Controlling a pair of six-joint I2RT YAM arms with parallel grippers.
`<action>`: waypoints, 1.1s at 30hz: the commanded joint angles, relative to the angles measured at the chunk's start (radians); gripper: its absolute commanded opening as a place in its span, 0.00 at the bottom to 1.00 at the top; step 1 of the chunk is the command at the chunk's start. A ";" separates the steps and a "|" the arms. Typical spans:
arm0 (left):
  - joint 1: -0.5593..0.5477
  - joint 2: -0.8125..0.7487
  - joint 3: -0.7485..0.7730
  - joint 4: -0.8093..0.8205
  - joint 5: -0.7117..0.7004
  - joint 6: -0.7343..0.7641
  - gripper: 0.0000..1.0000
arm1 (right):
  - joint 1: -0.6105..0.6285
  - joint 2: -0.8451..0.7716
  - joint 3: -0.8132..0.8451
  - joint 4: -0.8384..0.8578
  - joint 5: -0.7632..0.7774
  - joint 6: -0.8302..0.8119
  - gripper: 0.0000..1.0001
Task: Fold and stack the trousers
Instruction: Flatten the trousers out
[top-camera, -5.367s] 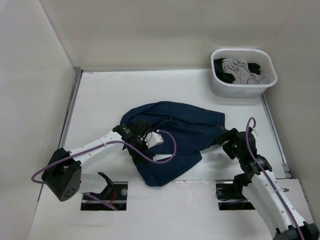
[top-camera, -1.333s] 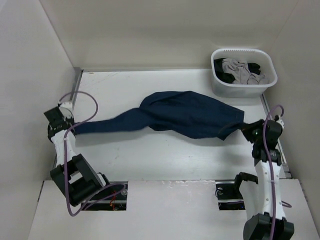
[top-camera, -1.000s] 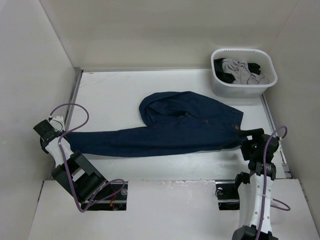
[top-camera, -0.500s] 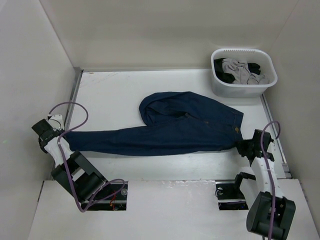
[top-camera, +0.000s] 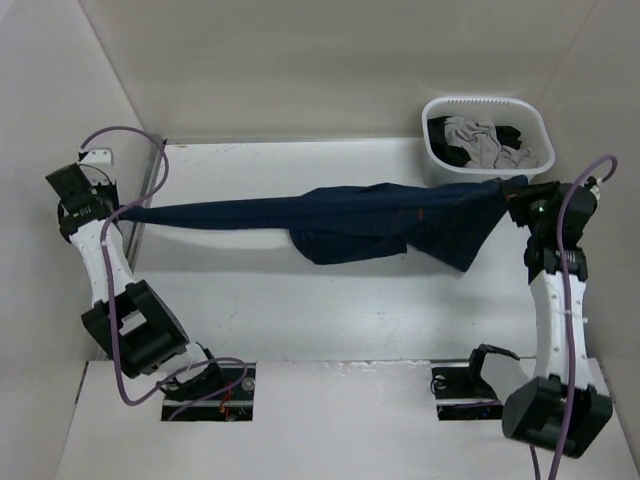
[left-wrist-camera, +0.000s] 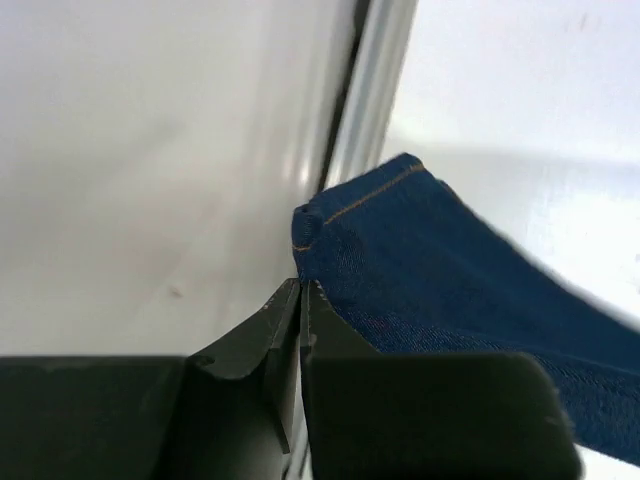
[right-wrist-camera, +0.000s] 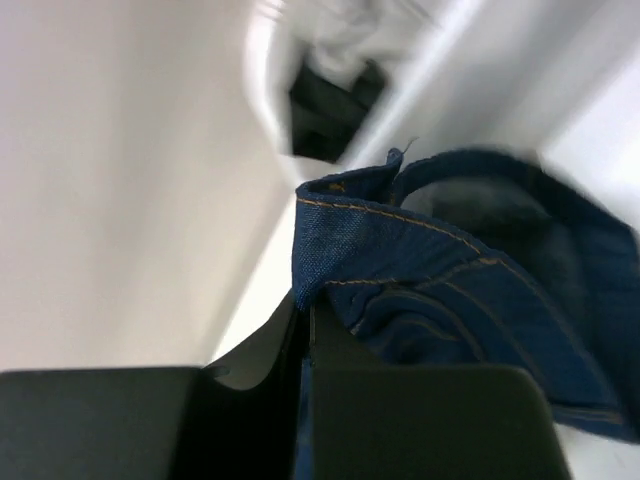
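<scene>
Newly lifted trousers (top-camera: 380, 220) between clamped fingers (left-wrist-camera: 240, 385)

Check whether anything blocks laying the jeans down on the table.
Nothing visible does. The jeans hang stretched between the left gripper and right gripper over bare table; the laundry basket stands behind their right end.

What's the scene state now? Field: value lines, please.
trousers: dark blue denim, pulled out long between the two grippers, middle sagging, apparently off the table
left gripper: shut on a leg hem, far left by the wall
right gripper: shut on a stitched edge at the other end, beside the basket
basket: white, far right corner, holds grey and black clothes
fold: not yet made
</scene>
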 joint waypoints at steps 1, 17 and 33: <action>0.019 -0.056 -0.006 0.003 -0.013 0.002 0.02 | -0.038 -0.101 -0.086 -0.023 0.062 -0.018 0.03; 0.045 -0.293 -0.500 -0.176 -0.055 0.364 0.21 | -0.151 -0.604 -0.391 -0.647 0.312 0.105 0.31; -0.102 -0.068 -0.327 -0.003 -0.163 0.421 0.69 | 0.114 -0.350 -0.168 -0.455 0.374 -0.297 1.00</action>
